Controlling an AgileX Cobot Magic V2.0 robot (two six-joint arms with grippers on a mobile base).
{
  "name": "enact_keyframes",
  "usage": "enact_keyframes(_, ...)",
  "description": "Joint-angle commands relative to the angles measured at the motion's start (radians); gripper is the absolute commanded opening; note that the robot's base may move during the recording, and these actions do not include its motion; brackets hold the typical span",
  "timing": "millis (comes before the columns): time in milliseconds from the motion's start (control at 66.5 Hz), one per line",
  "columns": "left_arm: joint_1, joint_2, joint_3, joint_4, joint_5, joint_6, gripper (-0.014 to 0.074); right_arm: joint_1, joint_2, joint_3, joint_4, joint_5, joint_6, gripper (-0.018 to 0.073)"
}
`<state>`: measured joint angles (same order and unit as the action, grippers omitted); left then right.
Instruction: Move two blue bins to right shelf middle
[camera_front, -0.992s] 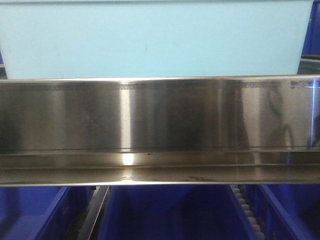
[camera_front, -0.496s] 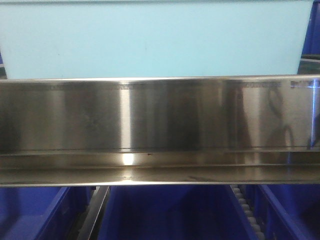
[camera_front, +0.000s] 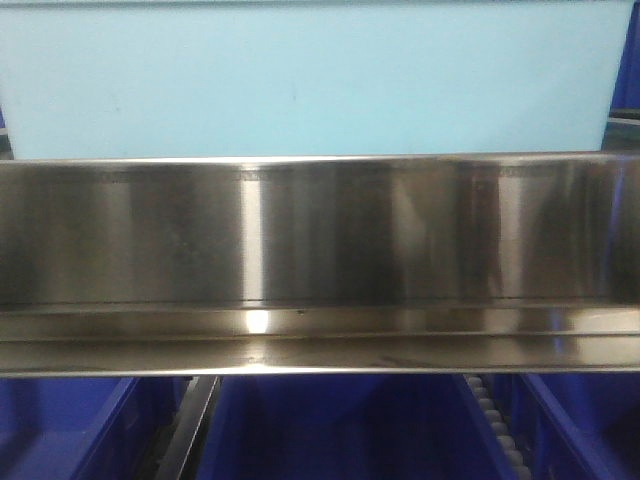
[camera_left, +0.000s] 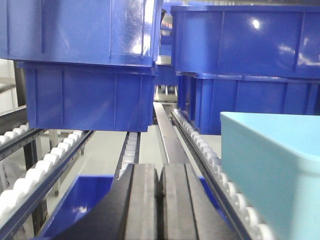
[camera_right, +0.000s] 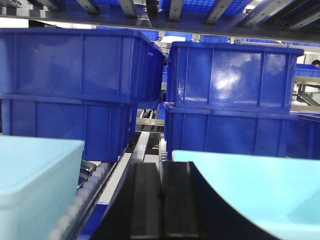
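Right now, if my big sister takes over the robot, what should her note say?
Left gripper: jaws shut, empty.
Right gripper: jaws shut, empty.
Dark blue plastic bins sit stacked two high on roller tracks ahead of both arms.
Front view: shiny brushed-steel shelf rail, a pale turquoise bin above it, more blue bins below.
Done: nothing gripped; whether any bin is already placed cannot be told.
Left: carry two blue bins to the right shelf's middle tier.

Left gripper (camera_left: 160, 172), right gripper (camera_right: 160, 170): matte black, flat, lengthwise grooves.
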<state>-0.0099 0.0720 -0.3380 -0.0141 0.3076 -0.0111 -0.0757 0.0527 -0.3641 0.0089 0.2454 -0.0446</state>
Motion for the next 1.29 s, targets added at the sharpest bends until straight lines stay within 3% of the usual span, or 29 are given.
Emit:
enact_keyframes(0,0.004,0.091,-0.079,0.001,0.036,-0.005,-0.0111,0.001,0.072,-0.082,0.001,0.06,-0.006,-0.0162)
enact_keyframes(105,0.004,0.242,-0.199,-0.001,0.059,-0.005,-0.0111,0.001,0.204,-0.181,0.003,0.12,-0.006,-0.0162)
enact_keyframes(271,0.004,0.488,-0.392,-0.001,0.184,-0.005,-0.0111,0.001,0.409,-0.347,0.01,0.241,-0.006,-0.0162)
enact_keyframes(451,0.004,0.672,-0.542,-0.001,0.191,-0.005,-0.0111,0.001,0.622,-0.516,0.012,0.365,-0.006,-0.0162)
enact_keyframes(647,0.004,0.78,-0.579,-0.003,0.16,-0.005,-0.0111,0.001,0.729,-0.563,0.021,0.293,-0.006,-0.0162)
enact_keyframes(797,0.004,0.837,-0.579,-0.012,0.071,-0.005,-0.0111,0.001,0.789,-0.563,0.023,0.2,-0.006,-0.0162)
enact_keyframes(947,0.001,0.893,-0.606,-0.091,0.06,-0.005,-0.0111,0.01,0.86,-0.58,0.133,0.204,-0.006,-0.0162)
enact_keyframes(1098,-0.076,0.979,-0.726,-0.087,0.141,0.011,-0.0111,0.107,0.951,-0.644,0.156,0.236,-0.006,-0.0162)
enact_keyframes(1203,-0.168,1.051,-0.828,-0.073,0.216,0.011,-0.0111,0.205,1.035,-0.726,0.156,0.286,-0.006,-0.0162)
enact_keyframes(1278,-0.24,1.104,-0.897,-0.021,0.29,0.011,-0.0111,0.262,1.095,-0.787,0.156,0.325,-0.006,-0.016)
